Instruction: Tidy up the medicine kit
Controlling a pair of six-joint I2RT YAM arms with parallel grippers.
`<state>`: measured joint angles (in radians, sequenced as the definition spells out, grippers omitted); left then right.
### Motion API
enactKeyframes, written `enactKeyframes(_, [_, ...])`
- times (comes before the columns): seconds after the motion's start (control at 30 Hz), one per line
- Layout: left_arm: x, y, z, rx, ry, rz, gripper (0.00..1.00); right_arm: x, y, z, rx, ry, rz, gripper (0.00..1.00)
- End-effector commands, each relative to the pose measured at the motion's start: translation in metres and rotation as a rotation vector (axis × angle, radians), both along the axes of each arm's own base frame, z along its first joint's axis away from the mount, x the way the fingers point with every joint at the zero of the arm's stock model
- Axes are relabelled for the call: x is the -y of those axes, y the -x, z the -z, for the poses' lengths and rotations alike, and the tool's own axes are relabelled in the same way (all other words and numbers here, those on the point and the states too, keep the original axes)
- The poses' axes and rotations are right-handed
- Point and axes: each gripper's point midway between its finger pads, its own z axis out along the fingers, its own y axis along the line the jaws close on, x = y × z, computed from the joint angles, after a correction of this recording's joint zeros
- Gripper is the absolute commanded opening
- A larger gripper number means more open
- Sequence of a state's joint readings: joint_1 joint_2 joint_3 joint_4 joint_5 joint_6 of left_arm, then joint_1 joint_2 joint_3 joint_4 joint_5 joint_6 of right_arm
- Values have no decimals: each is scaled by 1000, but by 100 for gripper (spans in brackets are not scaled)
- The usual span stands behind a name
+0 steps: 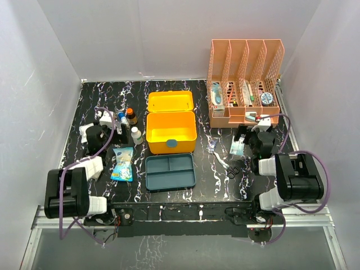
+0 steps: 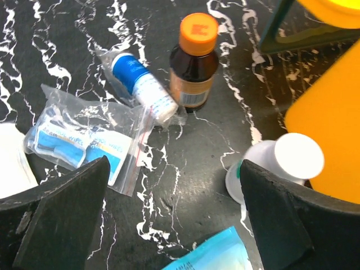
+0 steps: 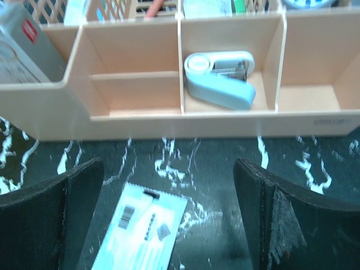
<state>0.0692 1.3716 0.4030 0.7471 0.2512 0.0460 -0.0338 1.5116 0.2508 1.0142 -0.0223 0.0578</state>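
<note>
Two robot arms reach out over a black marbled table (image 1: pixel 205 107), and we see both sets of fingers spread wide with nothing between them. The medicine kit (image 1: pixel 171 134), a yellow box with its lid thrown back, sits mid-table. Its teal insert tray (image 1: pixel 170 172) lies out on the table just in front of it.

The left gripper (image 2: pixel 171 219) hovers above loose supplies left of the kit: an upright brown bottle (image 2: pixel 194 67) with an orange cap, a bagged blue-and-white tube (image 2: pixel 143 84) just beside its base, a bag of blue packets (image 2: pixel 79 143), and a white bottle (image 2: pixel 278 166) close against the yellow wall. We judge the step in hand to be a first pick, as nothing looks packed yet. To do it well, we would take the brown bottle, lower the fingers either side of its body below the cap, and lift straight up so the tube's bag is not dragged along. The white bottle looks harder, since the kit wall crowds one finger.

The right gripper (image 3: pixel 169 219) hangs over a white sachet (image 3: pixel 140 233), facing the orange rack (image 1: pixel 246 73), whose front tray holds a pale blue device (image 3: pixel 219 79). Scissors (image 1: pixel 233 170) lie near that arm
</note>
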Motion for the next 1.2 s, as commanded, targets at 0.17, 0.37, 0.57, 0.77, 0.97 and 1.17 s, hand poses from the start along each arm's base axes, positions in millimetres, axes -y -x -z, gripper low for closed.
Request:
enactKeyframes(0.17, [28, 15, -26, 17, -6, 344, 99, -16, -17, -85, 96, -8, -54, 98])
enactKeyframes(0.37, [8, 4, -42, 11, 79, 436, 99, -49, -4, -108, 98, -1, -137, 98])
enactKeyframes(0.57, [-2, -3, -47, 12, 111, 618, 98, -59, 8, -125, 137, -9, -166, 98])
enactKeyframes(0.77, [4, -21, -32, 39, 160, 847, 99, -64, 10, -122, 121, 15, -189, 98])
enactKeyframes(0.97, [10, -30, -9, 39, 176, 948, 99, -66, 12, -121, 116, 21, -194, 98])
enactKeyframes(1.17, [22, -39, -3, 40, 151, 990, 98, -65, 10, -121, 106, 36, -188, 98])
